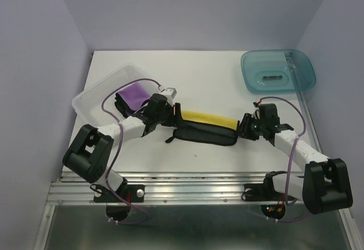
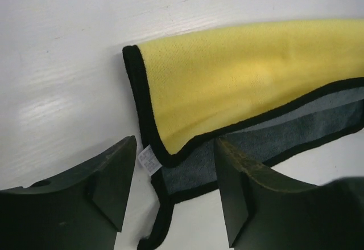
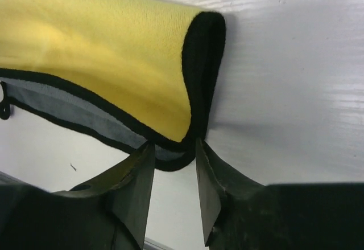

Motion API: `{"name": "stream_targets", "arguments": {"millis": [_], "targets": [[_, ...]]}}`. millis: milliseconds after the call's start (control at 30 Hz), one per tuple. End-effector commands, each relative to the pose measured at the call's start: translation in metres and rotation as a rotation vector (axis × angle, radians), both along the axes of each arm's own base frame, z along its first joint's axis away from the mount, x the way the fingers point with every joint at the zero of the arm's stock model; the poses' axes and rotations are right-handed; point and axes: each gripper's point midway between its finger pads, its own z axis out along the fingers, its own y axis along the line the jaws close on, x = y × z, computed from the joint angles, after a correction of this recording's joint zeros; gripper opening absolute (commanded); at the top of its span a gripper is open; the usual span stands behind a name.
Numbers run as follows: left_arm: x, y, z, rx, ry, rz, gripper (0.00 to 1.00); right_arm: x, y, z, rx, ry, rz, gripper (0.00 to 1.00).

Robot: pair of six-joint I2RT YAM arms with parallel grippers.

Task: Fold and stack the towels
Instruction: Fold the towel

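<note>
The yellow towel [image 1: 207, 119] lies folded into a long strip across the middle of the white surface [image 1: 216, 87]. Its yellow face shows along the far side and its black-edged dark reverse sticks out along the near side. In the left wrist view we see its left corner [image 2: 244, 85], with a small white label [image 2: 146, 160] on the hem. The left gripper [image 2: 176, 147] has its fingers well apart on either side of that corner and is not pinching it. At the strip's right end, the right gripper [image 3: 173, 144] has its fingers a narrow gap apart. The towel's black hem [image 3: 102, 50] sits right at the mouth of that gap and is not clamped.

From above, each gripper meets one end of the strip, the left gripper [image 1: 172, 115] and the right gripper [image 1: 243, 126].

A purple towel [image 1: 135, 94], with black showing beside it, lies in the white plastic basket [image 1: 94, 93] at the far left. The left arm crosses in front of the basket's right end. A teal tub [image 1: 277, 70] stands in the far right corner, well apart from the towels.
</note>
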Motion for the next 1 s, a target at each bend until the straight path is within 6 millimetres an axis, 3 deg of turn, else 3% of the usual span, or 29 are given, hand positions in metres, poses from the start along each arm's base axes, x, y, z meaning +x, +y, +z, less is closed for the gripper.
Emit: {"name": "stream_targets", "arguments": {"millis": [0,100,133,267,400,567,667,733,867,967], "targets": [[-0.012,-0.002,0.029,-0.068,-0.037,0.014,0.74,-0.01,0.005,0.01,0.047,-0.014,0.017,0.52],[-0.021,-0.004,0.036,-0.095,-0.028,0.012,0.82,-0.01,0.011,0.027,0.082,-0.053,0.034,0.62],[-0.023,-0.001,0.042,-0.1,-0.044,0.023,0.86,-0.011,0.01,0.031,0.082,-0.055,0.032,0.73],[-0.022,0.01,0.05,-0.085,-0.065,0.088,0.99,-0.007,0.003,0.043,0.043,-0.094,0.003,1.0],[-0.015,0.016,0.046,-0.051,-0.05,0.134,0.99,0.001,-0.004,0.044,0.019,-0.111,-0.039,1.0],[-0.001,0.013,0.024,0.014,-0.004,0.154,0.99,0.008,-0.012,0.028,-0.037,-0.053,-0.075,1.0],[0.005,0.008,0.008,0.046,0.033,0.147,0.93,0.012,-0.016,0.021,-0.059,-0.036,-0.091,0.98],[0.008,0.005,-0.001,0.055,0.056,0.141,0.84,0.012,-0.015,0.015,-0.058,-0.018,-0.086,0.94],[0.012,0.001,-0.02,0.091,0.104,0.129,0.53,0.017,-0.01,0.007,-0.041,-0.008,-0.075,0.88],[0.009,0.002,-0.025,0.098,0.115,0.124,0.41,0.017,-0.007,-0.004,-0.029,0.025,-0.068,0.81]]}}
